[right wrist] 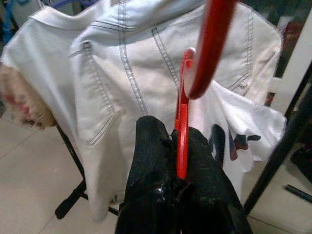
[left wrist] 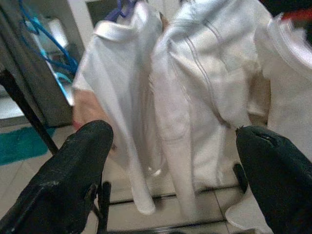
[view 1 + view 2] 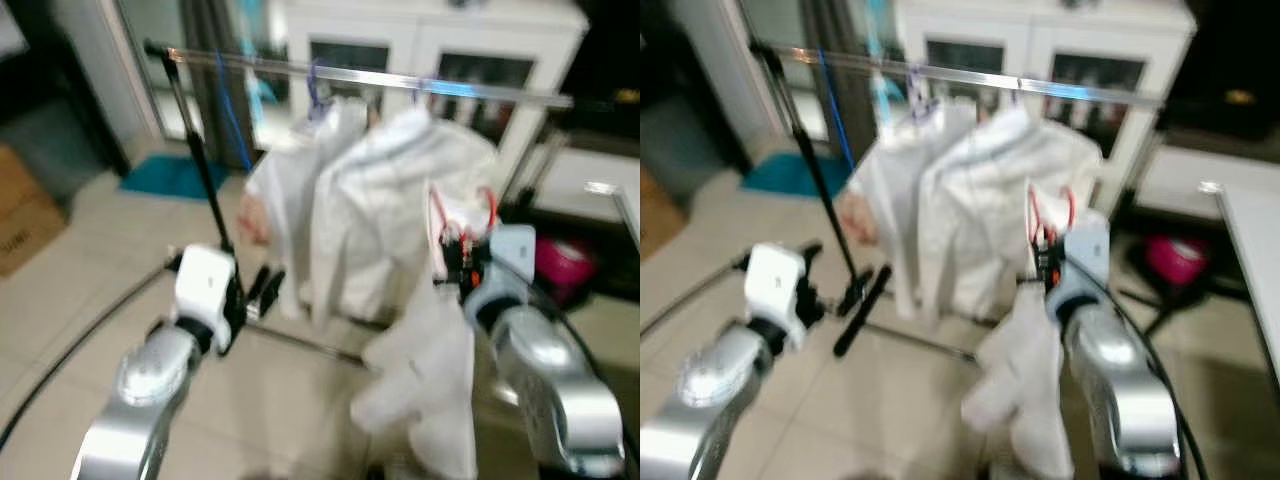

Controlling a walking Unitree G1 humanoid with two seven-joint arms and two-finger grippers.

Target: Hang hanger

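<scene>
Right gripper [image 1: 178, 146] clamped on the neck of the red hanger [image 1: 183, 131], both black fingers [image 1: 151, 146] pressed flat against the thin plastic stem just under the hook, which curves up and over in the right wrist view. Held well below the clothes rail [image 3: 480, 92], in front of the white shirts [image 3: 350, 200] already hung there, with a pale garment [image 3: 425, 390] drooping from it down past the right arm. Probably light and stiff in itself: thin moulded plastic, smooth enough to twist between the pads, and liable to flex or snap if levered sideways. Made awkward by the soft cloth, which adds a loose, swinging weight and can drag against the neighbouring shirts. Best gripped exactly where it is now, on the stem close under the hook, so that the open side of the hook stays free to go over the rail; lower down would let it pivot. Still to be lifted above the rail and lowered onto a bare stretch, perhaps right of the hung shirts. Left gripper [image 3: 262, 288] spread wide and empty, low beside the rack's dark upright [image 3: 200, 160], its two fingertips [image 2: 73, 170] framing the hung shirts in the left wrist view. Head views blurred, so finer detail of the hook uncertain.
</scene>
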